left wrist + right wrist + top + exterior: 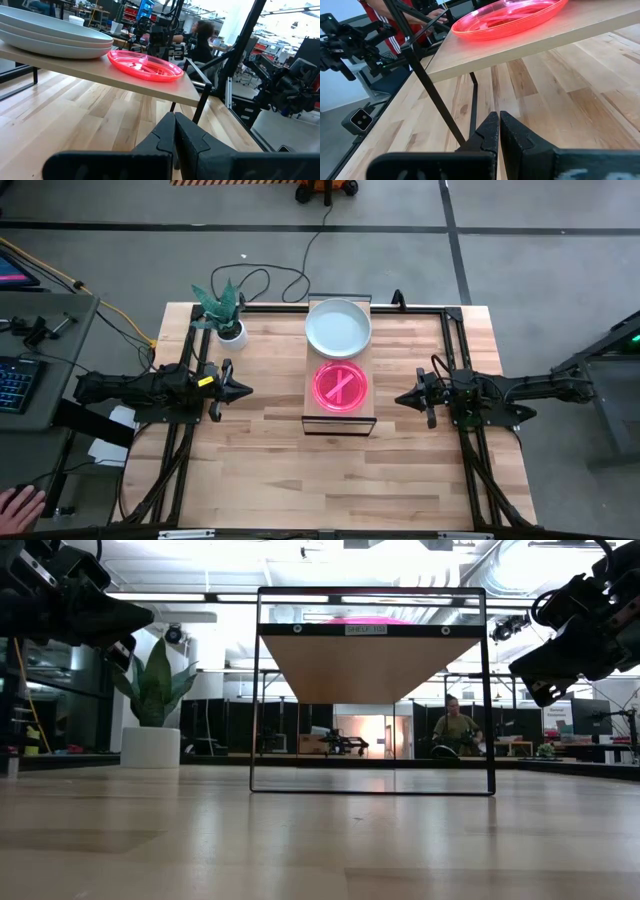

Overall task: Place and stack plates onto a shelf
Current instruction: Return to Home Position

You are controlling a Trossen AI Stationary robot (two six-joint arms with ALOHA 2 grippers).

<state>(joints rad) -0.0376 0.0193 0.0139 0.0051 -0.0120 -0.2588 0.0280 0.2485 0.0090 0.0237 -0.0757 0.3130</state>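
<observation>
my left claw hangs off the shelf's left side and my right claw off its right, both with tips pressed together, both apart from it. on the shelf, the pale plates sit stacked at the end nearer the potted plant, and the pink plates sit just beside them. only the shelf's thin black frame stands between my claws, on the worktop.

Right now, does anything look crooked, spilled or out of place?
Nothing stands out. The white plates and pink plates sit squarely on the shelf; left arm and right arm wait at either side.
</observation>
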